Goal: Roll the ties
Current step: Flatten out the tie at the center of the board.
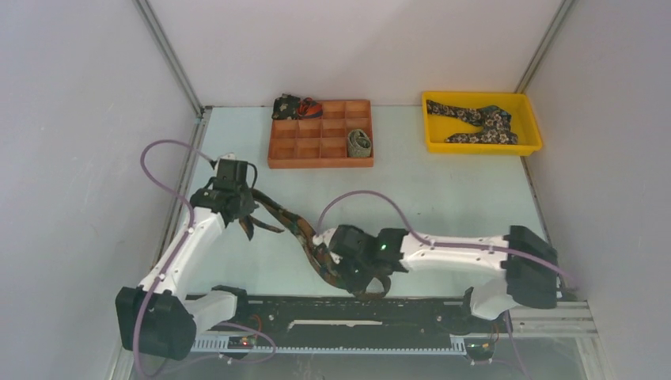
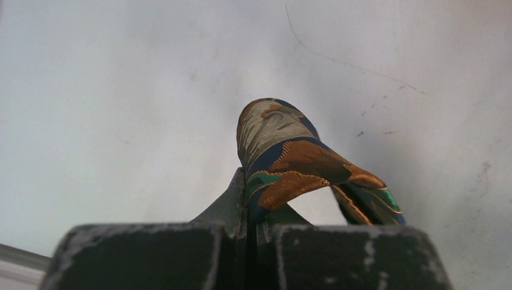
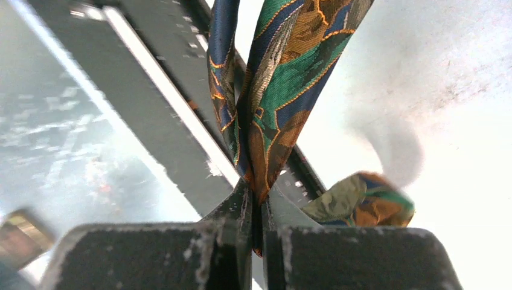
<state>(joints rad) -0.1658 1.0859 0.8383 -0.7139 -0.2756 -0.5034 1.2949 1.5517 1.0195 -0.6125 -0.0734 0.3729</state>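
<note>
Right gripper (image 3: 256,205) clamped on tie (image 3: 290,78), left gripper (image 2: 250,205) pinching its fold, orange organizer (image 1: 320,164) only overhead.

I see bare table (image 1: 451,198) in front of the orange box (image 1: 316,163) and yellow tray (image 1: 475,148). The tie (image 1: 294,227) stretches between my left gripper (image 1: 244,220) and right gripper (image 1: 358,277), blocking that gap.
</note>
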